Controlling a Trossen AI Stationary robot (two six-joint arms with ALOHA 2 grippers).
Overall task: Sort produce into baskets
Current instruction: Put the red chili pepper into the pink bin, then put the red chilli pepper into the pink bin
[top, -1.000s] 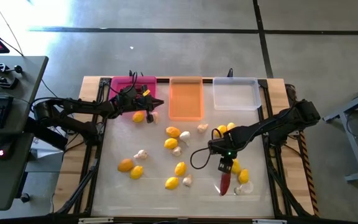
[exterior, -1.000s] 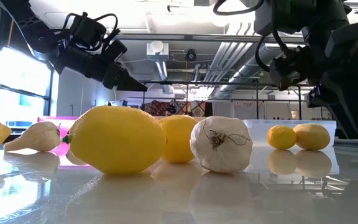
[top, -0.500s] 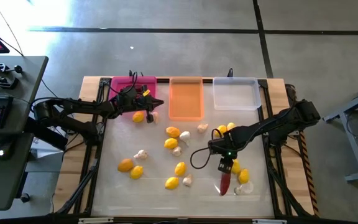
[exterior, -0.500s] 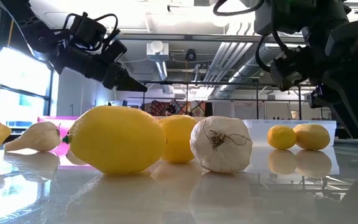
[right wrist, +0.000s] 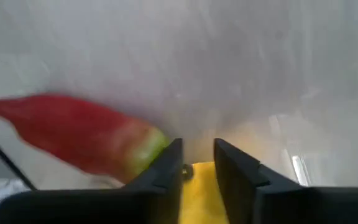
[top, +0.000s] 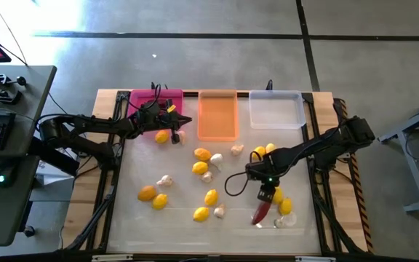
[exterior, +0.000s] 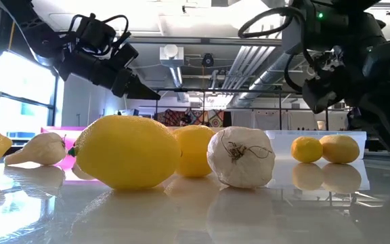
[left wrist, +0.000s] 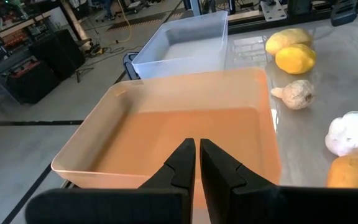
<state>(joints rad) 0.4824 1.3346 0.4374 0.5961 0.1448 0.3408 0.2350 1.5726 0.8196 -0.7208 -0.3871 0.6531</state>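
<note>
A dark red chili pepper (top: 260,213) with a green stem end lies on the table at the near right. My right gripper (top: 267,194) stands over that stem end, its fingers a narrow gap apart, with two lemons (top: 281,201) close by on its right. My left gripper (top: 182,120) is shut and empty. It hovers between the magenta-pink basket (top: 156,98) and the orange basket (top: 217,115), pointing at the orange one (left wrist: 185,118). The clear basket (top: 276,109) stands at the far right. Several lemons (top: 202,153) and garlic bulbs (top: 216,159) lie loose on the table. My right gripper meets the pepper's green stem end (right wrist: 148,144) with the tip and outer side of one finger (right wrist: 166,163), pointing down from above. The pepper is not between the fingers. It lies on the table, slanting away from the gripper. A yellow surface (right wrist: 196,180) shows in the gap.
A clear plastic scrap (top: 287,220) lies beside a garlic bulb to the pepper's right. Two lemons (top: 265,150) lie ahead of the clear basket, and a lemon (top: 163,135) lies near my left gripper. In the low view a lemon (exterior: 128,161) and a garlic bulb (exterior: 241,157) sit close to the camera.
My right gripper has gone a little toward the table's right edge. The pepper has turned on the table: its tip has swung toward the left, while its stem end has stayed by the gripper.
</note>
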